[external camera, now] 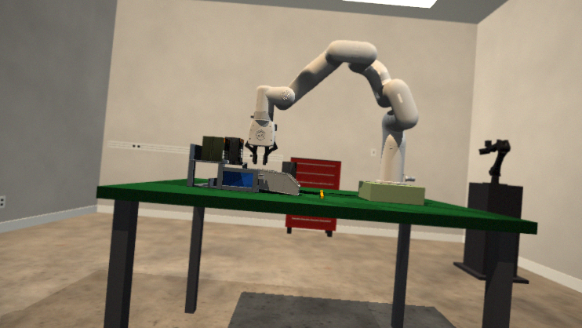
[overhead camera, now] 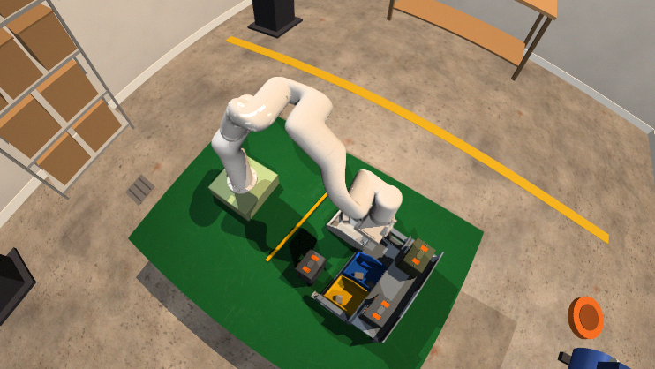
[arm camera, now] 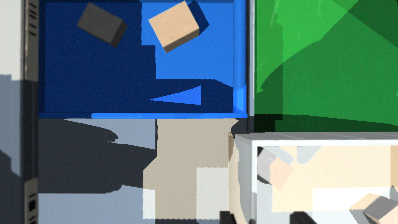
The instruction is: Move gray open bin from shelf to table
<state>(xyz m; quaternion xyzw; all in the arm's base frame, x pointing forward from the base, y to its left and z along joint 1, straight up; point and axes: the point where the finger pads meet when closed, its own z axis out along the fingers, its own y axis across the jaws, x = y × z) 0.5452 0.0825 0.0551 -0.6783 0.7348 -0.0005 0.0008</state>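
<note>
The gray open bin (overhead camera: 347, 228) (external camera: 278, 183) (arm camera: 325, 172) sits at the near end of the shelf's (overhead camera: 402, 293) lower level, with small tan and gray blocks in it. My gripper (external camera: 260, 159) (arm camera: 263, 218) hangs just above the bin's left wall. Its fingers are partly apart, one on each side of that wall, and grip nothing. Beside the gray bin stands a blue open bin (overhead camera: 366, 267) (external camera: 238, 179) (arm camera: 100, 75) holding a tan block (arm camera: 174, 25) and a dark block (arm camera: 101, 23).
A yellow open bin (overhead camera: 346, 293) and two dark closed bins (overhead camera: 417, 254) (overhead camera: 379, 309) stand on the shelf. Another dark closed bin (overhead camera: 311, 266) (external camera: 289, 166) stands on the green table (overhead camera: 197, 247). A yellow strip (overhead camera: 295, 229) and the arm's base block (overhead camera: 244, 190) lie to the left.
</note>
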